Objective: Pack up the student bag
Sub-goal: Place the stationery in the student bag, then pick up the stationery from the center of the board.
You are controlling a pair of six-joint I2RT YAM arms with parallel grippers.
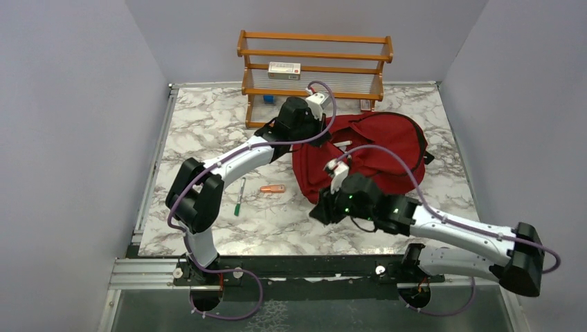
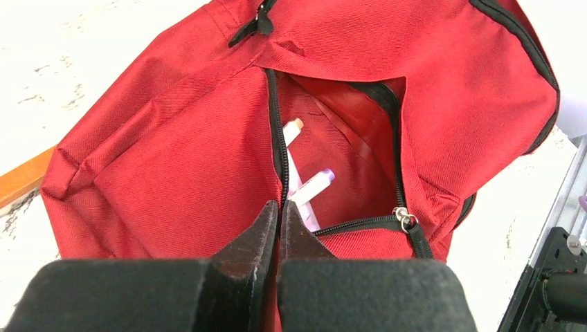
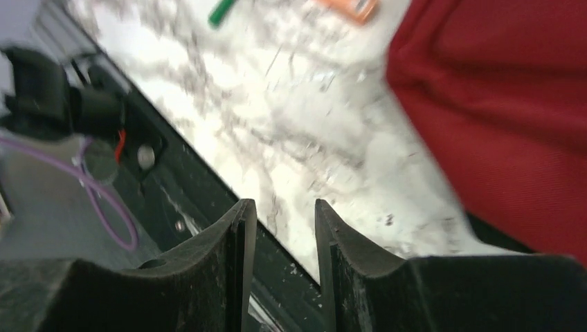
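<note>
While the left arm folds its elbow out to the left and sends its white forearm across the table [image 1: 208, 131] towards the far side, its wrist sits over the far-left corner of the student bag [image 1: 387, 145]. The left gripper [image 2: 280, 211] is closed tight, its tips right at the zip edge of an open front pocket [image 2: 346, 152]. I cannot tell whether any fabric is pinched between them.

The right arm reaches in from the right with its elbow low near the table's front edge. The right gripper [image 3: 284, 204] hangs just off the bag's near-left edge, jaws partly apart with nothing between them.

The bag lies flat, right of centre, just in front of the wooden shelf [image 1: 315, 62]. Its long axis runs from near-left to far-right and the pocket mouth faces up. Two white pens lie inside, one orange-capped [image 2: 294, 128] and one purple-capped [image 2: 315, 185]. A green pen [image 1: 239, 197] and a small orange item [image 1: 273, 188] lie on the marble to the bag's left.
</note>
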